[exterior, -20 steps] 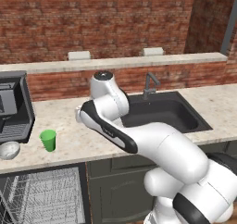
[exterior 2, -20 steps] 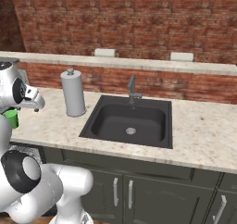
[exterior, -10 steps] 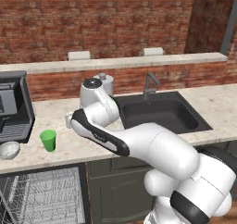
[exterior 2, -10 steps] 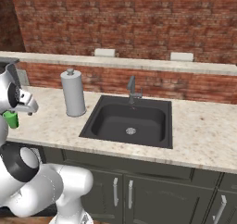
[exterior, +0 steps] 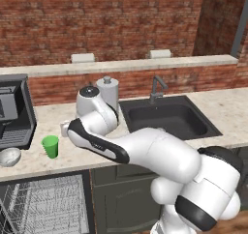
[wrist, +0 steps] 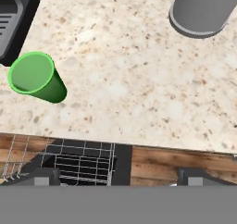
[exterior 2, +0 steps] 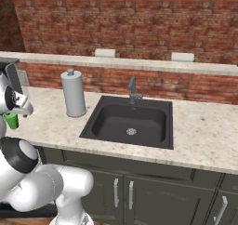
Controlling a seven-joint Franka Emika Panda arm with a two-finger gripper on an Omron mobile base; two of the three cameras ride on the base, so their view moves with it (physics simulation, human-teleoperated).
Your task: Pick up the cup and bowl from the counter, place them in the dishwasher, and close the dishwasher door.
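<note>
Green cup (wrist: pixel 36 77) upright on counter (wrist: pixel 139 89) (gripper (wrist: pixel 118 174) open above).

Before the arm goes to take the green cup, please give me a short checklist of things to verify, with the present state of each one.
1. Cup upright on the counter, mouth up: ok.
2. Space around the cup free, bowl and coffee machine apart from it: ok.
3. Gripper open and holding nothing: ok.
4. Gripper centred over the cup: not ok, the cup sits off to one side in the hand view.
5. Dishwasher open, wire rack showing: ok.
6. Free slot in the rack: ok.
</note>
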